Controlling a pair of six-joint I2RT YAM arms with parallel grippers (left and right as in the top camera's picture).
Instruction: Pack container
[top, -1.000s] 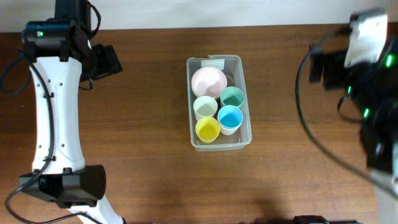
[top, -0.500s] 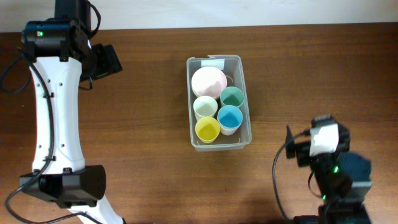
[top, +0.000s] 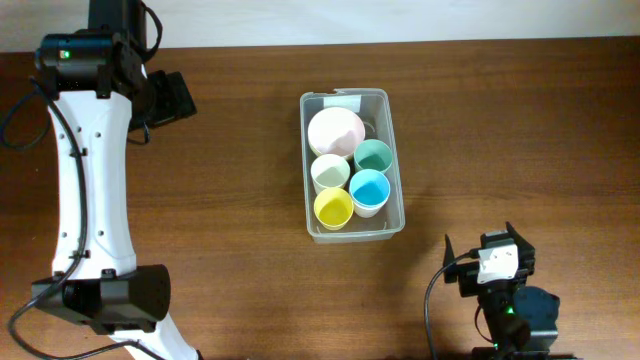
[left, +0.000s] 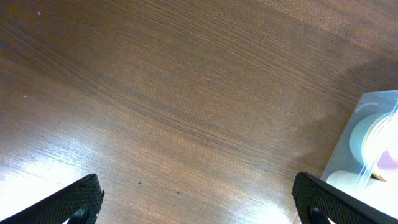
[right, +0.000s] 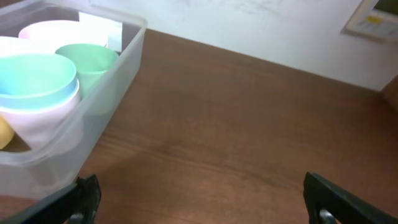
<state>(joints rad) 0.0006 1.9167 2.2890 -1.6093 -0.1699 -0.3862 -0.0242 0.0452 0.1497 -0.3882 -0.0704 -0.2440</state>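
My nearer right end effector (right: 199, 191), spread wide and empty, faces the container (right: 107, 93) forward-left, its long axis running away.

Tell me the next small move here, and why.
Probably just park both arms and stop: the container holds the pink bowl and four cups, no loose item shows on the table, and the left gripper and right gripper are open, empty, apart from it.

Even, bright light; glare on the table (left: 56, 168); focus sharp.
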